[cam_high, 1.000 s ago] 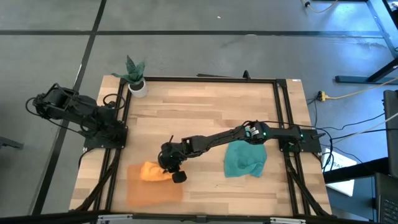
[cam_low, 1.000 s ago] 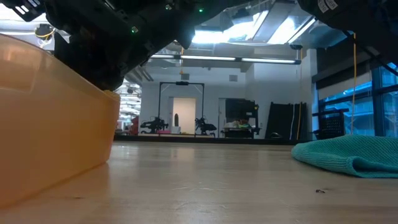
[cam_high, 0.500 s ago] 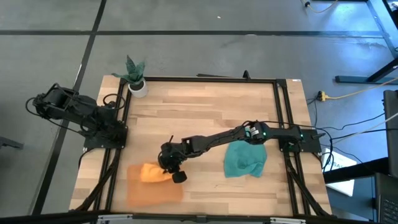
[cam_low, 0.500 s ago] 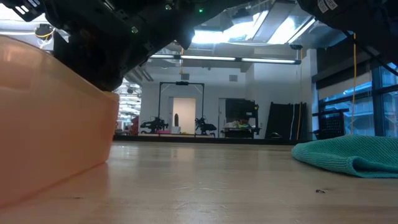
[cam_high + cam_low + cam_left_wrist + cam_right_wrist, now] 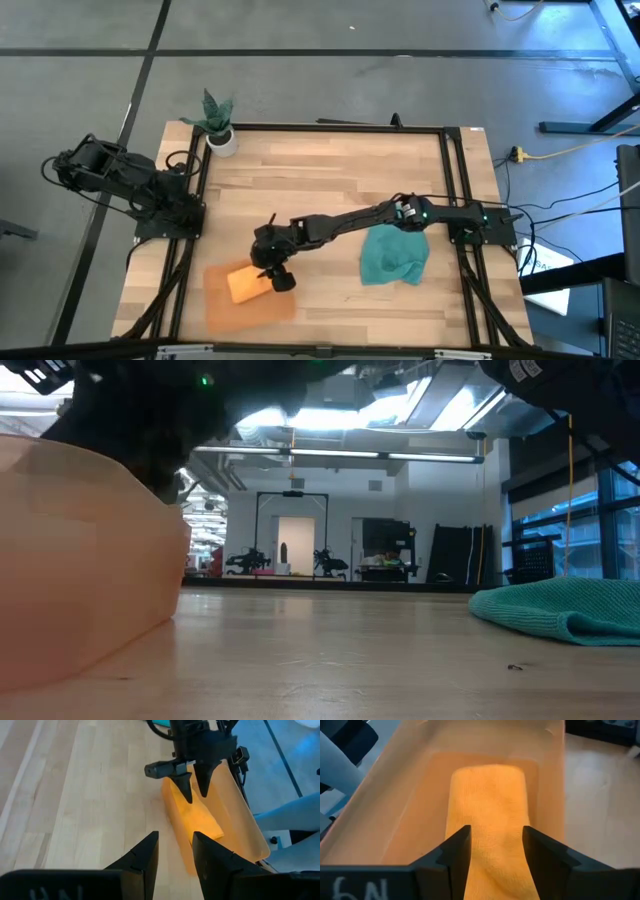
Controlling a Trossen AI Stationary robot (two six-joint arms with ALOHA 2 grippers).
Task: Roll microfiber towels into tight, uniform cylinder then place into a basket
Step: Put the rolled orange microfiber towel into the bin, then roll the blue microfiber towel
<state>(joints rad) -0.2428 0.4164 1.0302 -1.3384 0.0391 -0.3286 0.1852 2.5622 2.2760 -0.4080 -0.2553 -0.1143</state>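
The orange towel (image 5: 246,284), rolled into a short cylinder, lies on the floor of the orange-tan basket (image 5: 225,312) at the table's near left. My right gripper (image 5: 273,279) hangs over the roll's end nearest the table's middle. Its open fingers point down on either side of the roll (image 5: 487,810). The teal towel (image 5: 393,255) lies crumpled on the table to the right of centre. My left gripper (image 5: 175,845) waits open, folded back above the table's left side, touching nothing. My right gripper comes slanting down from the table's right with its fingers (image 5: 186,787) spread just over the end of the roll (image 5: 192,810). I cannot tell whether they touch it. The roll rests on the basket floor.
A small white pot with a green plant (image 5: 220,135) stands at the far left corner. A black frame runs round the table. The basket's wall (image 5: 80,570) fills the left of the low view. Bare wood lies between the basket and the teal towel (image 5: 570,605).
My right gripper has opened and risen a little over the basket. The orange towel has left the fingers and dropped. Before, it was bunched at the basket's far edge; now it lies flat along the basket floor.
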